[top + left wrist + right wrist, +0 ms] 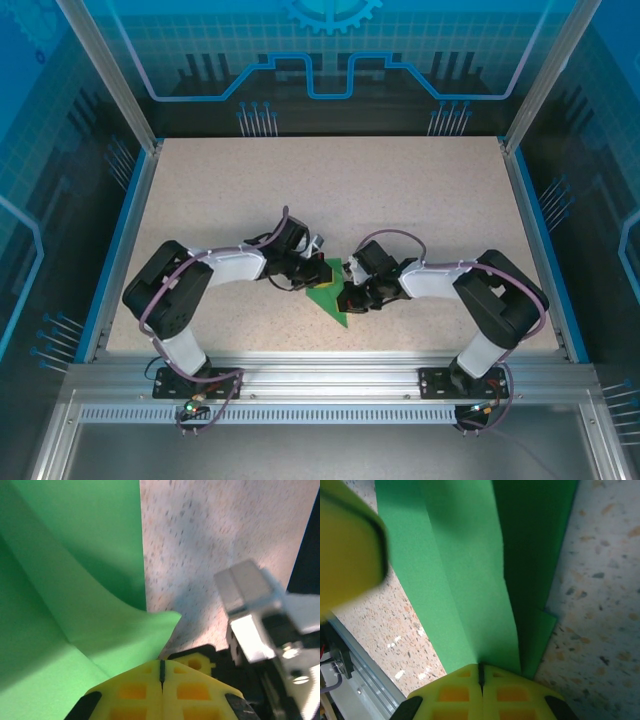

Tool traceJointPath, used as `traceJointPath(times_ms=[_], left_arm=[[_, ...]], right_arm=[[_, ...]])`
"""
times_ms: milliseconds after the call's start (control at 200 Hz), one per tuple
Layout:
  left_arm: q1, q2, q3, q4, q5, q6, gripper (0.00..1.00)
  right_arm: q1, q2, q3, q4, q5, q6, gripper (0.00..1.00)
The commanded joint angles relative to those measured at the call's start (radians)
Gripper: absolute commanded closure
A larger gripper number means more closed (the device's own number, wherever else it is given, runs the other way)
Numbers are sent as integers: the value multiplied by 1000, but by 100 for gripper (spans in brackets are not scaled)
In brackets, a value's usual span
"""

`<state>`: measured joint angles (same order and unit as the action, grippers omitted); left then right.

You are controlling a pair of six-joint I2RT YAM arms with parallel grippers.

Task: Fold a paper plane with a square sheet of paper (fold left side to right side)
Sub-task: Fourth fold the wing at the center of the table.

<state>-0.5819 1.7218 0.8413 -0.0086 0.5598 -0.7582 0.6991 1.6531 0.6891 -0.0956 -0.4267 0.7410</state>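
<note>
Top external view: the green paper (329,300), folded into a pointed wedge with its tip toward the near edge, lies on the speckled table (420,200) between the two arms. In the left wrist view the left gripper (161,675) is pressed shut, pinching a raised, curling flap of the paper. In the right wrist view the right gripper (481,675) is likewise closed tight, nipping the creased edge where the layers overlap.

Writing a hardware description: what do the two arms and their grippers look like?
Both the left arm and right arm have white link shells, bulky black joints and looping purple-grey cables. The left gripper and right gripper have yellow fingers with square recesses.
</note>
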Motion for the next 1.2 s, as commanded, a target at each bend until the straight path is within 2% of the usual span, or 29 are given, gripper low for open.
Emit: traceJointPath(times_ms=[0, 390, 755, 1195], left_arm=[[-26, 26, -23, 54, 52, 2, 98], [-33, 102, -24, 51, 35, -9, 100], [-30, 124, -56, 82, -30, -4, 100], [39, 124, -49, 86, -40, 31, 100]], right_arm=[[8, 77, -46, -147, 77, -15, 100], [7, 85, -37, -174, 89, -28, 100], [8, 90, -26, -215, 102, -43, 100], [8, 97, -22, -244, 99, -59, 100]])
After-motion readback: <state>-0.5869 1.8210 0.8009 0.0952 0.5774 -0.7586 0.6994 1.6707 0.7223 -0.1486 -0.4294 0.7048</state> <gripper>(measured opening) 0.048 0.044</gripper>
